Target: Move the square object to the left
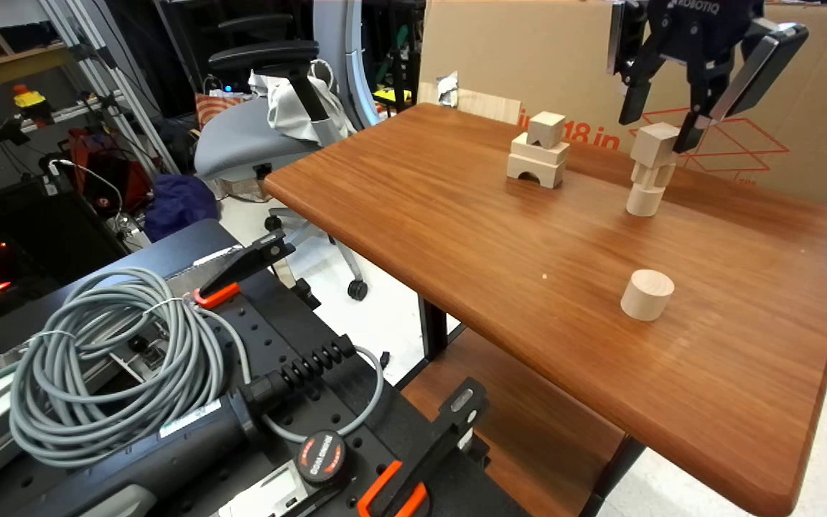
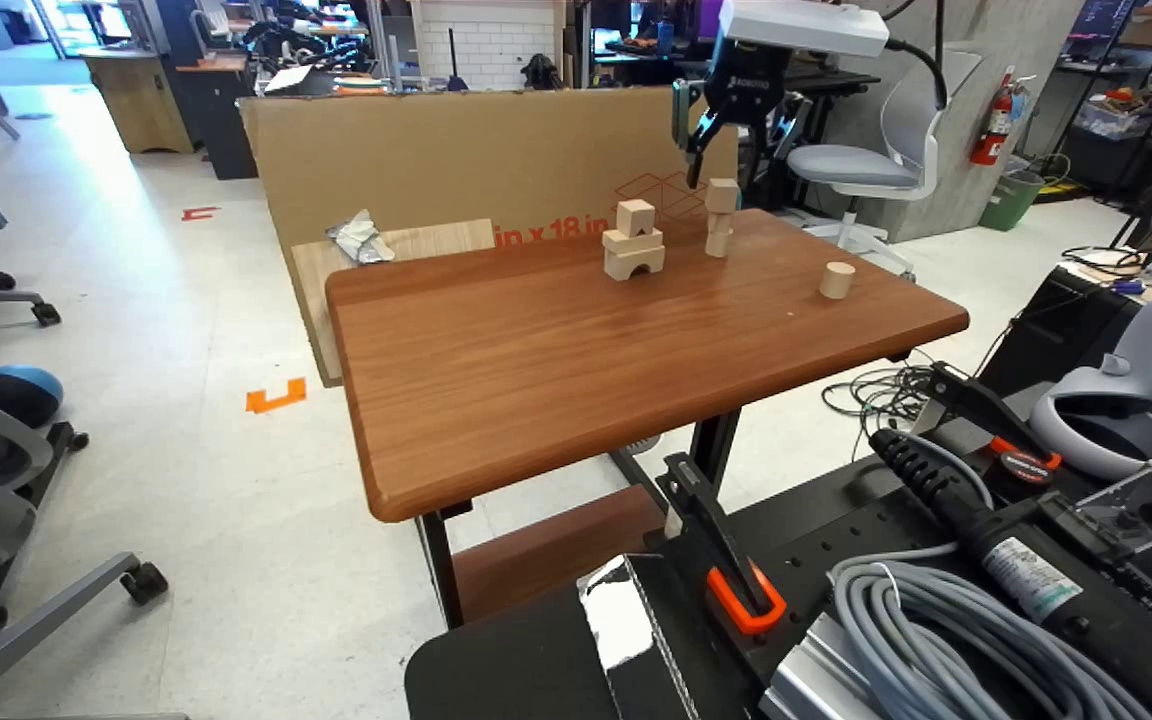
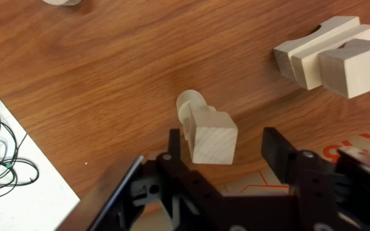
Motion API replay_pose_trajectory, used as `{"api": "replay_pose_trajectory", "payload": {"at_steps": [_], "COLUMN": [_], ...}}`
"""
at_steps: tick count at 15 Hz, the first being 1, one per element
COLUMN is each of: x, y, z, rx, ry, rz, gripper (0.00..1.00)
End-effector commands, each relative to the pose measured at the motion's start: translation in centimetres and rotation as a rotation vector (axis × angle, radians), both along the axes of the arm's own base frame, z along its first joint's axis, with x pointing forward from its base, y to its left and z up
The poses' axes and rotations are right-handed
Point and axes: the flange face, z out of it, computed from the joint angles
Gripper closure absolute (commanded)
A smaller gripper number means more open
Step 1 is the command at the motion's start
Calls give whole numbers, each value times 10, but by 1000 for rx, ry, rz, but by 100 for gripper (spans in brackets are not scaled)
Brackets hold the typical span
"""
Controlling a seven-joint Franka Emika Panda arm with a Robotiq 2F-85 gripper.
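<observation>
The square object, a pale wooden cube [image 1: 655,146], sits on top of a small tower of blocks, and it also shows in an exterior view [image 2: 722,195] and in the wrist view [image 3: 215,144]. Below it are a smaller middle piece [image 1: 652,176] and a short cylinder [image 1: 645,201] standing on the table. My gripper [image 1: 657,123] is open and points down at the tower's top; it also shows in an exterior view [image 2: 721,178]. In the wrist view, the cube appears between the open fingers [image 3: 222,136], closer to the left one. No finger visibly grips it.
A stack with an arch block [image 1: 534,171], a flat block and a notched block [image 1: 546,129] stands beside the tower. A lone round cylinder [image 1: 647,294] stands on the table [image 1: 500,237]. A cardboard sheet [image 2: 496,160] stands along the table's edge behind the blocks.
</observation>
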Motion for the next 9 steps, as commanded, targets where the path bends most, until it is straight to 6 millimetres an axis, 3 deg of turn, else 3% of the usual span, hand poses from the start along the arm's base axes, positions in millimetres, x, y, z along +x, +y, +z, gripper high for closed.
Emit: {"api": "replay_pose_trajectory", "payload": {"at_steps": [1, 5, 9], "x": [8, 6, -1], "y": [1, -1, 9], "z": [4, 13, 35], "rx": [-5, 1, -5], "ry": [7, -7, -39], "rz": [-1, -13, -11], "gripper": [66, 92, 92]}}
